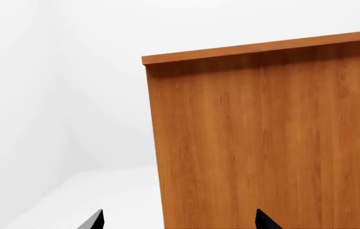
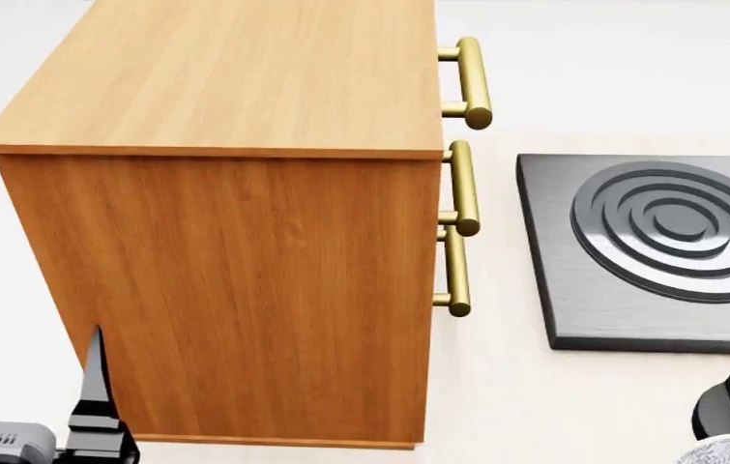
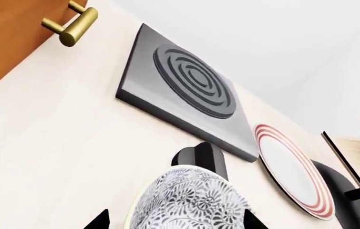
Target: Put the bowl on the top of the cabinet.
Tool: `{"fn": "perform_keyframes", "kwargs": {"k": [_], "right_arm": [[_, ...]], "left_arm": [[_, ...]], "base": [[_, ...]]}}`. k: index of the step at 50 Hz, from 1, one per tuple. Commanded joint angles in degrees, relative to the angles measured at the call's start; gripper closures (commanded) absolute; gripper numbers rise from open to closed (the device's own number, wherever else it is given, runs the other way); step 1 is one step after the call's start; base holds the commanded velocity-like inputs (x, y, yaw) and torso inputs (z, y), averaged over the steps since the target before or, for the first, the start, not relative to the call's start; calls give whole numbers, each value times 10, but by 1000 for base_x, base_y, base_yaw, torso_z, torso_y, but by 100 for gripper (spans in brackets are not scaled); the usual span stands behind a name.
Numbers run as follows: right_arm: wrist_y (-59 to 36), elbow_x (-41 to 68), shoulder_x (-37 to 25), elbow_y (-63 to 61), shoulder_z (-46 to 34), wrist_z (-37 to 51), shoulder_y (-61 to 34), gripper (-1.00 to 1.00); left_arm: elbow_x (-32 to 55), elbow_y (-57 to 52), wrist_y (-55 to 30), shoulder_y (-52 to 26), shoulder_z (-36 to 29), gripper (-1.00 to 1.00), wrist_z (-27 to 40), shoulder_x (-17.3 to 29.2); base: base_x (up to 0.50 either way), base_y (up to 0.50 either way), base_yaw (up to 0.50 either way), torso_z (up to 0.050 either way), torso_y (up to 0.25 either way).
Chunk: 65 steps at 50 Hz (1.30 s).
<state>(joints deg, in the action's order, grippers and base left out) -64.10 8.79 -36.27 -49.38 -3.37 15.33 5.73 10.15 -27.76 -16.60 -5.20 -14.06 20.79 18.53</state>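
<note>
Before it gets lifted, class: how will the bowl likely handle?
The bowl looks rigid and ceramic-like, so probably breakable if dropped. Its rounded, smooth-looking wall may slip between fingertips. Being deep and round, it could rock if nudged.

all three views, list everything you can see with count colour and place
cabinet: one, orange-brown wood grain, left of the counter, flat top bare
bar handles: three, brass, on the cabinet's right face
hob plate: one, dark grey square with raised rings, right of the cabinet
bowl: one, white with grey leaf pattern, between the right gripper's fingertips, near edge of the counter
plate: one, white with red rings, right of the hob plate
black knob-like object: one, just behind the bowl
counter: one, pale cream
left gripper: one, black, open, facing the cabinet's side
right gripper: one, black, around the bowl; contact unclear
</note>
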Motion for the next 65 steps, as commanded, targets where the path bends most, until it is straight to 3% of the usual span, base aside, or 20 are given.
{"fn": "perform_keyframes", "kwargs": {"k": [1, 65], "right_arm": [[9, -2, 0, 10, -4, 2, 4, -100], [37, -5, 2, 46, -17, 10, 19, -100]], "left_arm": [[1, 0, 2, 2, -1, -100, 2, 2], [9, 3, 8, 1, -5, -100, 13, 12]], "base": [[0, 0, 0, 0, 0], [0, 0, 0, 0, 0]]}}
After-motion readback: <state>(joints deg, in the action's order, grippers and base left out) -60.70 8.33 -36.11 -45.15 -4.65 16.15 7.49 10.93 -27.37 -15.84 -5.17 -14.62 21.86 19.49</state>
